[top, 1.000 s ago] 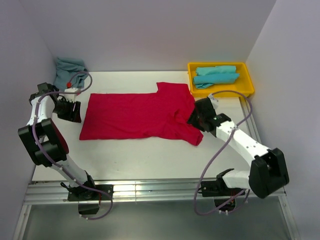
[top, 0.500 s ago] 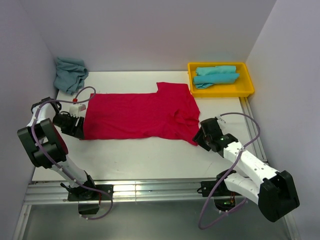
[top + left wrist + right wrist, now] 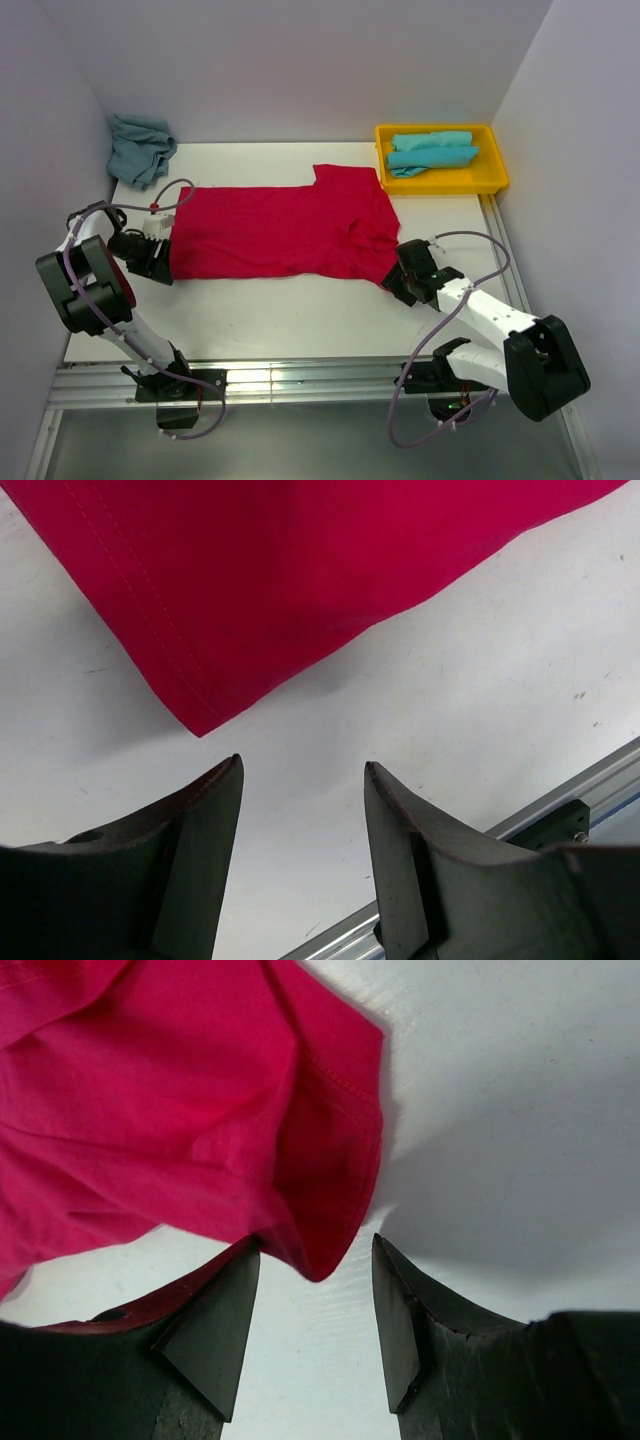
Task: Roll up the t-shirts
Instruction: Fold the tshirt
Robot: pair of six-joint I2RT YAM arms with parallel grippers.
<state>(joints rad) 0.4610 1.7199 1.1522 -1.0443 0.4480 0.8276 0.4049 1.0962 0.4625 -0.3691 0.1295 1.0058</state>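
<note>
Red t-shirt (image 3: 280, 230), spread flat on white tabletop (image 3: 300, 315); pale walls (image 3: 300, 70) on three sides. Left gripper (image 3: 302, 770), jaws parted, empty, at hem corner; right gripper (image 3: 315, 1250) likewise at sleeve tip.

Spread shirt (image 3: 280, 232): flat on the middle of the table (image 3: 290, 315), hem to the left, sleeves to the right.
Crumpled shirt (image 3: 138, 148): behind the spread shirt's left end, apart from it.
Tray (image 3: 494, 180): behind and right of the spread shirt, near its far sleeve.
Rolled shirts (image 3: 432, 150): in the tray, one behind the other.
Left gripper (image 3: 157, 257): just left of the spread shirt's near left corner.
Right gripper (image 3: 396, 283): at the spread shirt's near sleeve, whose tip reaches in between its fingers.
</note>
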